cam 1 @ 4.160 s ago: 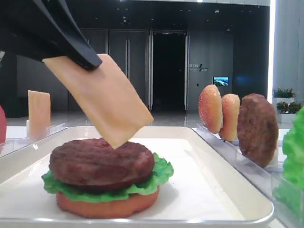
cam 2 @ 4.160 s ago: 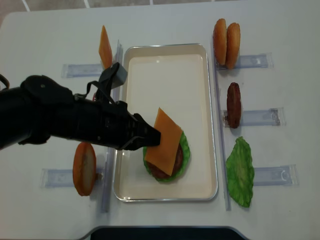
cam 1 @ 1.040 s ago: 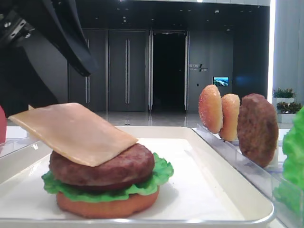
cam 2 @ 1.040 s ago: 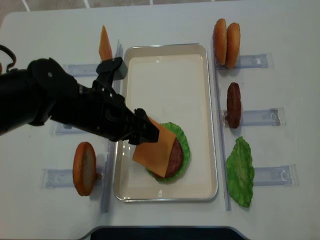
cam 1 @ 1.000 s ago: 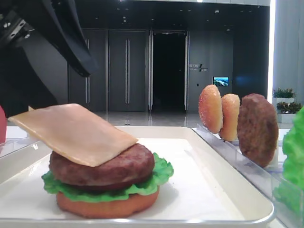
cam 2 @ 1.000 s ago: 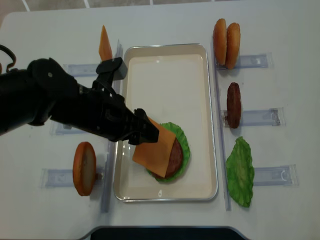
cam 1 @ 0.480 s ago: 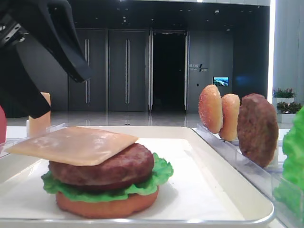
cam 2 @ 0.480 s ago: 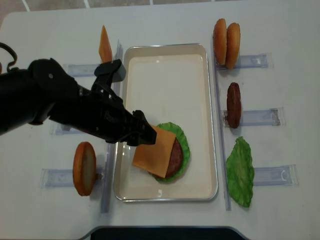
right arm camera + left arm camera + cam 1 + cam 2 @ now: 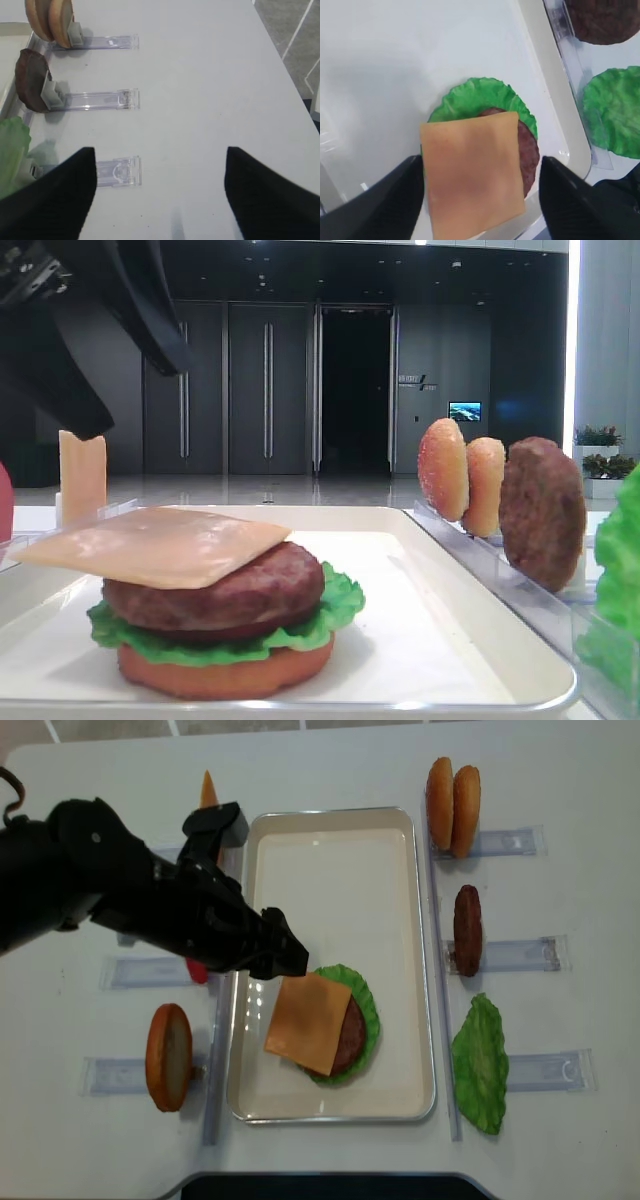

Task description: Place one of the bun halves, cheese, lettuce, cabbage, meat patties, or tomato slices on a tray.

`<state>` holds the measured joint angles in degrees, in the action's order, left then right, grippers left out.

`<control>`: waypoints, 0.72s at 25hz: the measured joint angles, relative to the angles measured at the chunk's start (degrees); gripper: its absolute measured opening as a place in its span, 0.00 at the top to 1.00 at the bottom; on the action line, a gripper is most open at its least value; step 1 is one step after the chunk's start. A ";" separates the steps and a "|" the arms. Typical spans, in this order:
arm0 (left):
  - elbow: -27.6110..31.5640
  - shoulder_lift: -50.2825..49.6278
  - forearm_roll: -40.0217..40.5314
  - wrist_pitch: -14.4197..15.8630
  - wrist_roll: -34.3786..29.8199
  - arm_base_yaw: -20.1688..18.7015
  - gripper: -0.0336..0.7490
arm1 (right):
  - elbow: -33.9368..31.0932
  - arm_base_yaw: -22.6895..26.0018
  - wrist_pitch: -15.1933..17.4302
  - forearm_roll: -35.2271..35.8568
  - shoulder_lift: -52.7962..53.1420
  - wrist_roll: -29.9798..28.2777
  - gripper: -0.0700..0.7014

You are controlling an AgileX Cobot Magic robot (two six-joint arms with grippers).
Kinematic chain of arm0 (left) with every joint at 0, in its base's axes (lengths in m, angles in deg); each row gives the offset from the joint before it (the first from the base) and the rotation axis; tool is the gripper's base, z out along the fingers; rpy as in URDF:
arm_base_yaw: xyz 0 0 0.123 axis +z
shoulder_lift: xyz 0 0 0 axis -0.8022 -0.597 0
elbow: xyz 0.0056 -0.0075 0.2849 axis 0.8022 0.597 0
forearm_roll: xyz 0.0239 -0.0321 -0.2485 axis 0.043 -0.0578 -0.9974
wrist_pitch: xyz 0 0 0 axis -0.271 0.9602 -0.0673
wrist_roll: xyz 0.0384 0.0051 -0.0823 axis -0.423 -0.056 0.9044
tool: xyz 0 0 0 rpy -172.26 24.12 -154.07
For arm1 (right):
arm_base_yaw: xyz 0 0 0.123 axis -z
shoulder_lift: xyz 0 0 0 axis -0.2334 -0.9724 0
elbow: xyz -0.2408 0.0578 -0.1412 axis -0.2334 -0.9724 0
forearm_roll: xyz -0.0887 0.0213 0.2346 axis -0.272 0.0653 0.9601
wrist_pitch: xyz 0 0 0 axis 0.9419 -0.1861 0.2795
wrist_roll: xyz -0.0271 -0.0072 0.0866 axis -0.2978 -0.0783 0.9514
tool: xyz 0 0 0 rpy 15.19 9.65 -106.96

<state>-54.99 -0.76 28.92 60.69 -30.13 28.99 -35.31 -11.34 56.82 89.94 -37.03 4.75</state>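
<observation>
The cheese (image 9: 308, 1022) lies flat on a meat patty (image 9: 352, 1032) over lettuce (image 9: 368, 1010) and a bottom bun half (image 9: 225, 675). This stack sits in the near end of the cream tray (image 9: 340, 850). The slice overhangs the patty toward the left. My left gripper (image 9: 280, 952) hovers open just left of and above the stack. In the left wrist view the cheese (image 9: 472, 172) shows between its spread black fingers (image 9: 380, 200), untouched. My right gripper (image 9: 158, 152) is open over bare white table, holding nothing.
Right of the tray, clear racks hold two bun halves (image 9: 452, 792), a patty (image 9: 467, 930) and a lettuce leaf (image 9: 481, 1063). On the left stand another bun half (image 9: 168, 1056) and an upright cheese slice (image 9: 208, 792). A red piece (image 9: 197, 970) peeks from under the left arm.
The cheese, held tilted over the burger four seconds ago, was let go and settled flat on the patty. The open left gripper has drawn back away to the left.
</observation>
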 joint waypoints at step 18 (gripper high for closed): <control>-4.91 4.58 17.75 7.16 6.84 14.59 0.26 | 0.00 0.00 0.00 0.00 0.00 0.00 0.22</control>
<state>-59.90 3.82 46.66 67.86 -23.29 43.58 -35.31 -11.34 56.82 89.94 -37.03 4.75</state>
